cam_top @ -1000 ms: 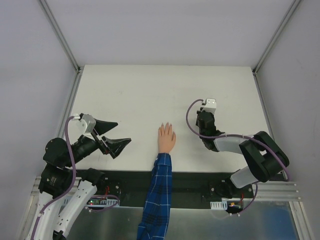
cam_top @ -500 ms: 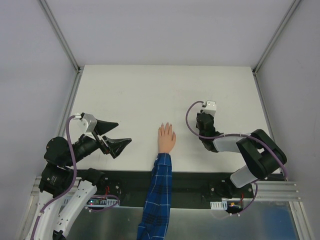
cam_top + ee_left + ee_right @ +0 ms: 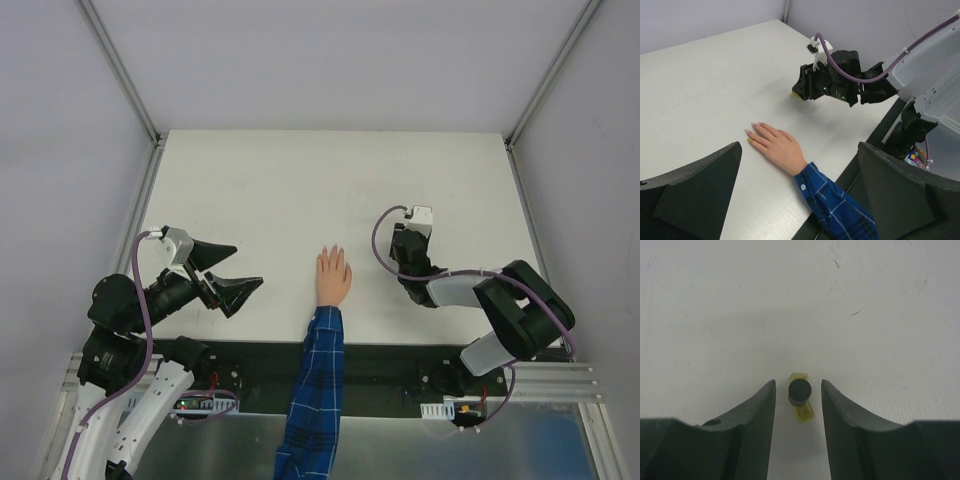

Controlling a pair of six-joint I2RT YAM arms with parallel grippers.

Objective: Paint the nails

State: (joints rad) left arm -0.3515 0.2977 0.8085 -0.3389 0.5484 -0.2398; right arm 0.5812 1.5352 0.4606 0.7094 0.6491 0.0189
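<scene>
The peach mannequin hand lies flat on the white table, with its blue plaid sleeve running off the near edge. Its tiny pale nails point away from the arms; one nail looks yellowish. The small polish bottle, black cap on yellow glass, stands between the open fingers of my right gripper, untouched. From above, the right gripper hides the bottle, right of the hand. My left gripper is open and empty, left of the hand.
Grey enclosure walls surround the table. A black rail runs along the near edge by the arm bases. The right arm's purple cable loops above the table near the bottle.
My right gripper has shifted slightly toward the near edge, staying over the bottle. The left arm and the mannequin hand have not moved.
</scene>
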